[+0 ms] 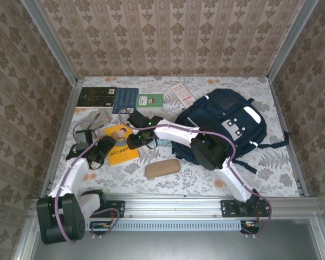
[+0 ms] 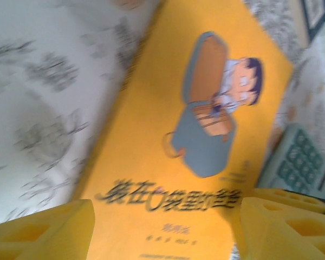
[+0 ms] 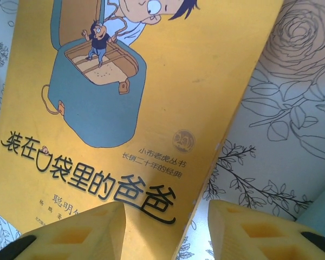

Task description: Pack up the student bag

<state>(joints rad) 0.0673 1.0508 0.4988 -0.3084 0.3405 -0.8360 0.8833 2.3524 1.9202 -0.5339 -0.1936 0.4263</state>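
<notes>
a: how far along is the packing?

b: barely begun, i'd say. the bag (image 1: 227, 124) lies flat on the right half of the bench (image 1: 271, 173), toward the far right corner. i can't tell whether it's unzipped or what's inside.

a: and the rest?

b: all out on the bench. a dark book (image 1: 96, 96), teal book (image 1: 125, 98), green book (image 1: 150, 101) and booklet (image 1: 182, 93) line the far edge. a pouch (image 1: 162, 167) lies by the near edge, and a calculator (image 2: 300, 162) sits just beside the yellow book (image 1: 122, 143).

a: the arms?

b: both are over that yellow book, left of the middle. the left fingers (image 2: 43, 230) are spread wide above the cover. the right fingers (image 3: 81, 233) are only partly open, at its lower edge, gripping nothing.

a: so what's left?

b: nearly everything, i reckon: grip it, carry it to the bag, then the others.
</notes>
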